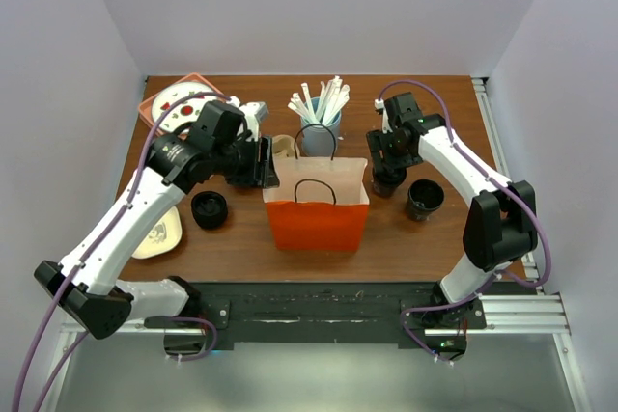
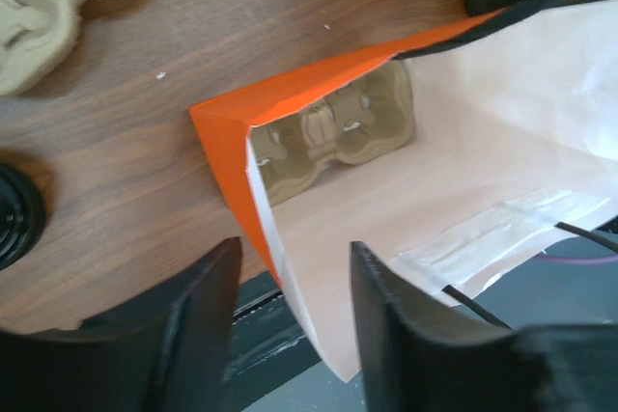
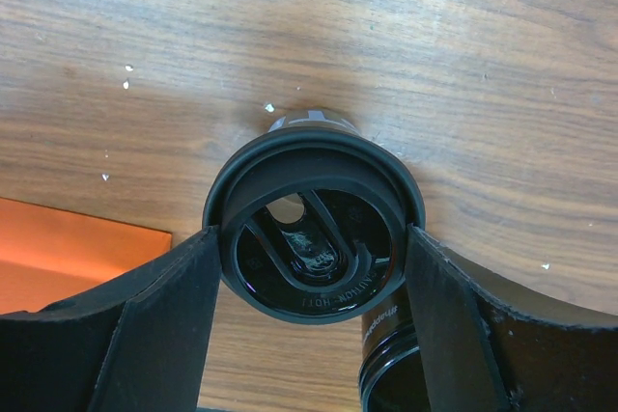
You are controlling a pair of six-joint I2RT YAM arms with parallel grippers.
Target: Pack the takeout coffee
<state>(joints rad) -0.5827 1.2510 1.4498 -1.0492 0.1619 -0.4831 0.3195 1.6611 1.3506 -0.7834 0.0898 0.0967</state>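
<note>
Beyond orange bag (image 1: 317,211), cup (image 1: 319,134) (straws, perhaps)

The left arm (image 1: 116,229) rises from its base, bends inward at the elbow and tips its wrist so that the left gripper (image 2: 293,267) points down. Its fingers (image 2: 203,315) stand apart with nothing held between them. The right arm (image 1: 463,166) folds at its elbow and reaches toward the middle. The right gripper (image 3: 314,248) points down at a slant, its fingers (image 3: 145,325) wide on either side of a lidded cup (image 3: 290,176), right at its rim. Whether they press it is unclear.
</note>
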